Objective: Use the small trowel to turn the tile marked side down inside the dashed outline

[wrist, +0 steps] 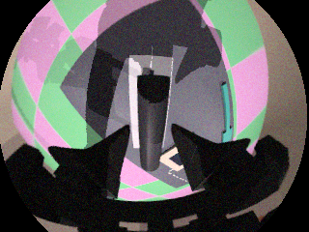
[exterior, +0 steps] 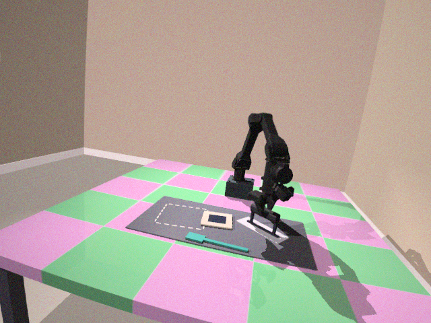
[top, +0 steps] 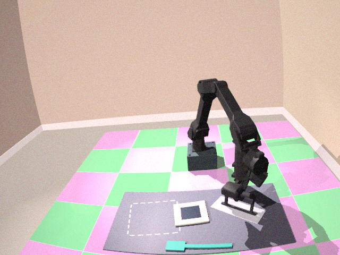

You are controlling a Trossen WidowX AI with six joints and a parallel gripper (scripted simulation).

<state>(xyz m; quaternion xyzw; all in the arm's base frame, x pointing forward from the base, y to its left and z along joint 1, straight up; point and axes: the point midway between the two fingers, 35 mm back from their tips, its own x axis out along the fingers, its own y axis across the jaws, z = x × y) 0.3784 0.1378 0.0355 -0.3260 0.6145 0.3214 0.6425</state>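
Observation:
The tile (top: 190, 212) (exterior: 217, 218) (wrist: 164, 158) lies flat on the mat (top: 115, 241) (exterior: 144, 222), its dark marked square facing up. Its left edge overlaps the right side of the dashed outline (top: 132, 235) (exterior: 156, 222); most of the tile is outside. The teal trowel (top: 175, 245) (exterior: 195, 237) (wrist: 226, 103) lies along the mat's front edge, blade left, handle right, apart from the tile. My gripper (top: 238, 207) (exterior: 262, 227) is open and empty, pointing down low over the mat, right of the tile. In the wrist view its fingers stand apart, with a dark cylinder showing between them.
A bright white plate lies on the mat under the gripper. The arm's shadow falls over the mat's right end and the checkered pink and green table (top: 148, 159) (exterior: 194, 278). The arm's dark base block (top: 201, 162) (exterior: 239, 188) stands behind the mat.

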